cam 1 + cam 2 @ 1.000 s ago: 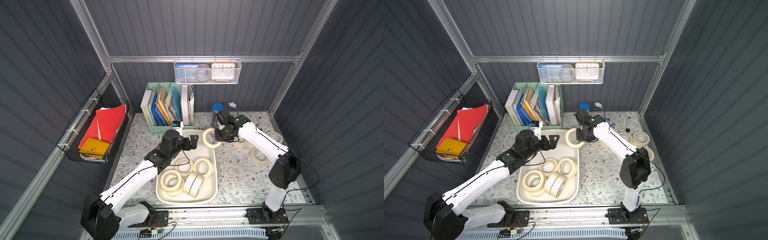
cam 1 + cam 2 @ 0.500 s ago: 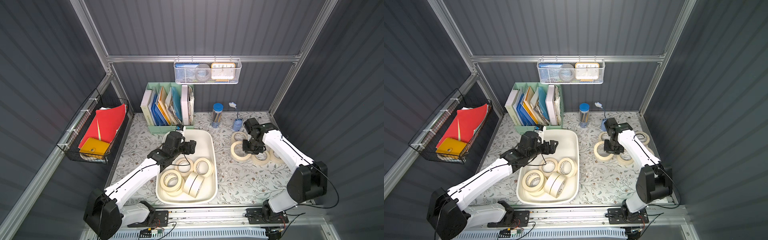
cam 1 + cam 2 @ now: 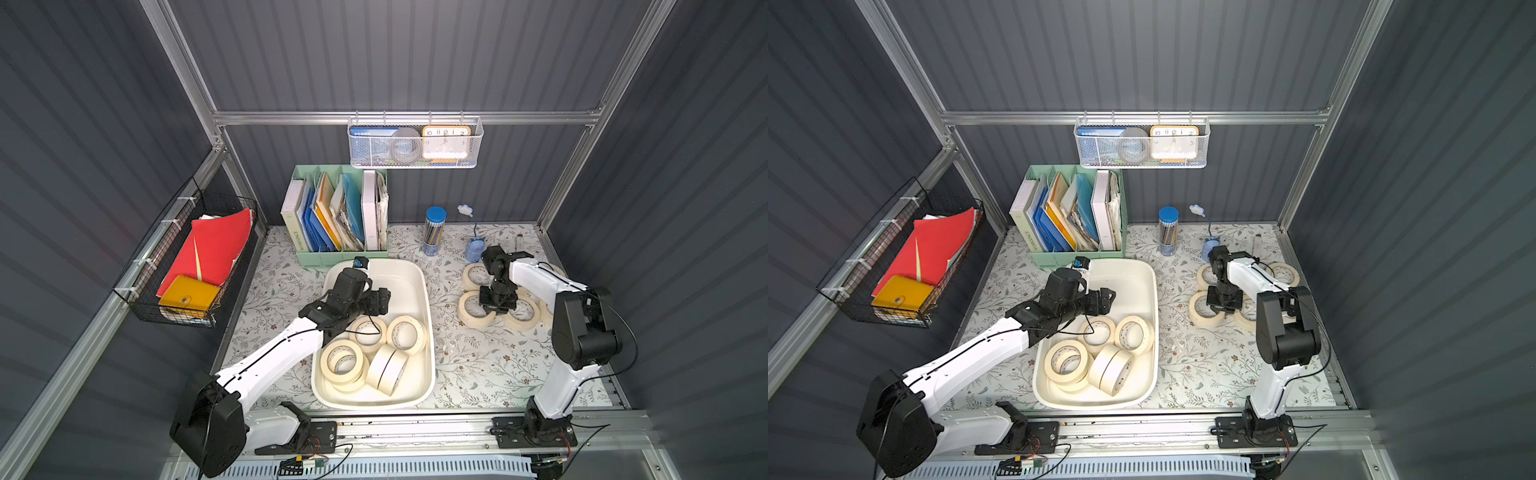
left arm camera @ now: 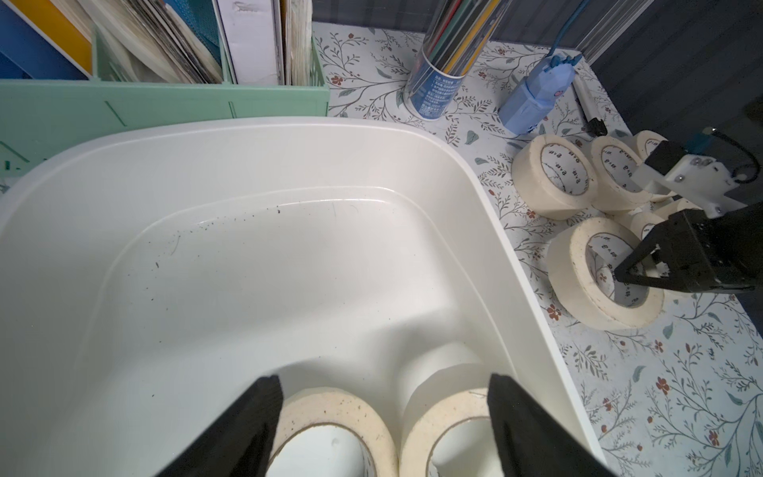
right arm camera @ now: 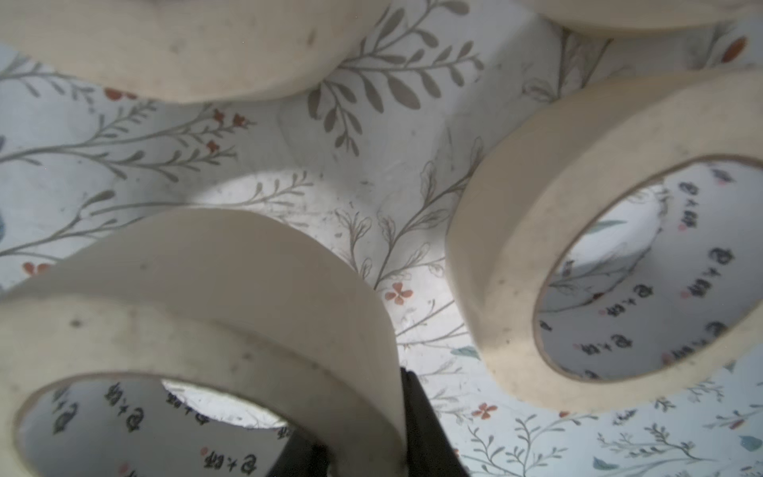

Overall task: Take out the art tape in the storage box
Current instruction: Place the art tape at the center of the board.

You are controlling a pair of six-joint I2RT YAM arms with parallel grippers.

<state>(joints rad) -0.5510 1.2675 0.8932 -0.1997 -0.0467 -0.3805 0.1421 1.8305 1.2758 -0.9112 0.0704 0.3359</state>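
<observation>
- Left gripper (image 4: 384, 382): my two black fingers (image 4: 252, 425) stand wide apart with nothing between them. They hang over two flat-lying rolls of art tape (image 4: 330, 409) inside the storage box (image 4: 289, 247).
- Right gripper (image 5: 359, 450): my jaws are narrow and clamped on the wall of the gripped roll (image 5: 206, 268), one finger inside the core and one outside. This roll lies flat on the floral mat (image 3: 478, 365), outside the box on my right-arm side.
- Art tape: matte cream-beige paper rings with white inner cores printed in dark characters. In both top views several lie in the near half of the box, and one (image 3: 388, 368) leans on edge against the others.
- Storage box: glossy cream-white plastic, rectangular with rounded corners and a rolled rim. Its far half is bare apart from dark specks.
- Placed rolls (image 4: 532, 173): a loose cluster on the mat around my right gripper. In the right wrist view a neighbouring roll (image 5: 516, 247) sits just beside the gripped one, with mat showing between them.
- Obstructions: the box's curved side wall stands between my left gripper and the cluster.
- Surroundings: a mint-green file holder (image 3: 328, 262) stands just behind the box. A clear pencil tube (image 3: 435, 230) with a blue cap and a pale blue gadget (image 3: 474, 249) stand near the back wall.
</observation>
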